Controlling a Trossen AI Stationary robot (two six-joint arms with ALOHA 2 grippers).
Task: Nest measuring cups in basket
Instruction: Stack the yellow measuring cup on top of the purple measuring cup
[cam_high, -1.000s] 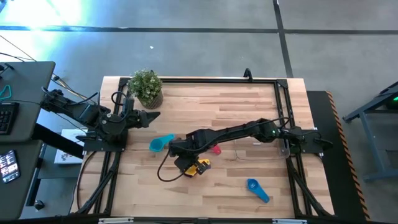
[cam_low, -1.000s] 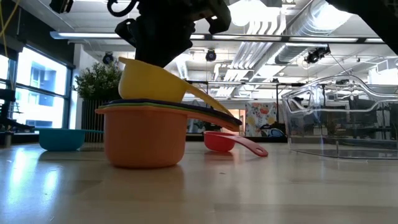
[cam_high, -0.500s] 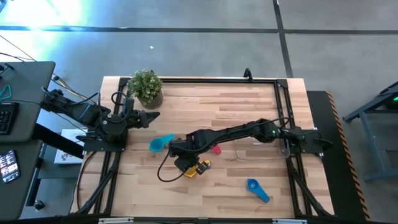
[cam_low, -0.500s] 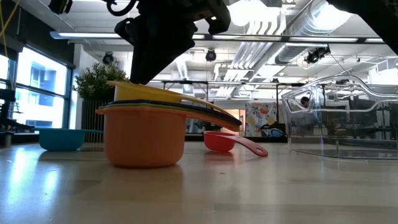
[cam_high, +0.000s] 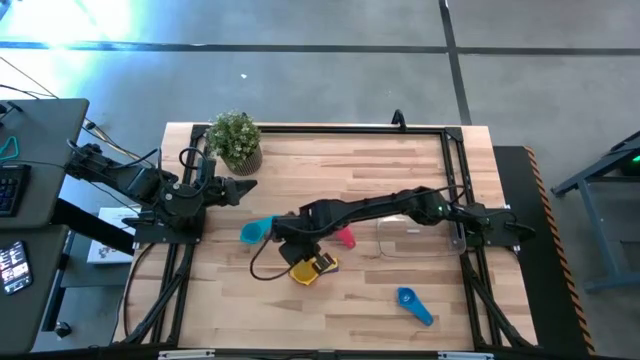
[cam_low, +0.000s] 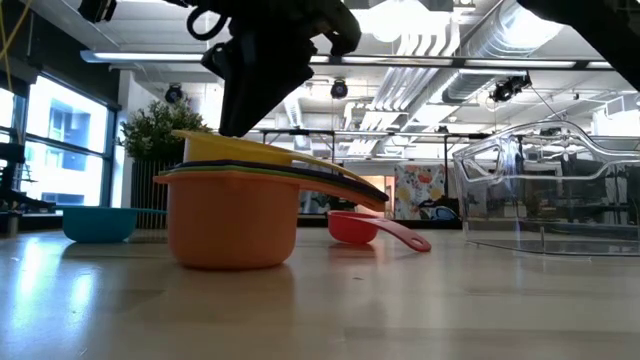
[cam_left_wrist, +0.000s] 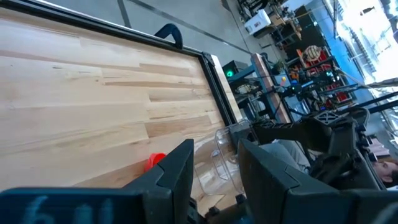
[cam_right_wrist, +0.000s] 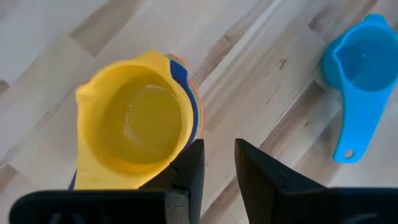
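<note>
A stack of nested measuring cups (cam_high: 312, 268) stands on the table near its middle. An orange cup (cam_low: 232, 215) is outermost and a yellow cup (cam_right_wrist: 134, 121) sits inside on top. My right gripper (cam_right_wrist: 219, 163) hangs open just beside and above the yellow cup's rim, nothing between its fingers. Three cups lie loose on the table: a teal cup (cam_high: 258, 231) to the stack's left, a red-pink one (cam_high: 346, 238) and a blue one (cam_high: 413, 303). The clear basket (cam_high: 420, 245) stands right of the red-pink cup. My left gripper (cam_high: 245, 188) waits open at the table's left.
A potted green plant (cam_high: 237, 140) stands at the far left corner. A black cable hangs from the right arm beside the stack. Bare wood lies along the near edge and at the far right.
The yellow cup, tilted above the stack a second ago under my right gripper, now sits level inside it. My right gripper has let it go and drawn off a little toward the table's far edge, uncovering the stack in the high view.
</note>
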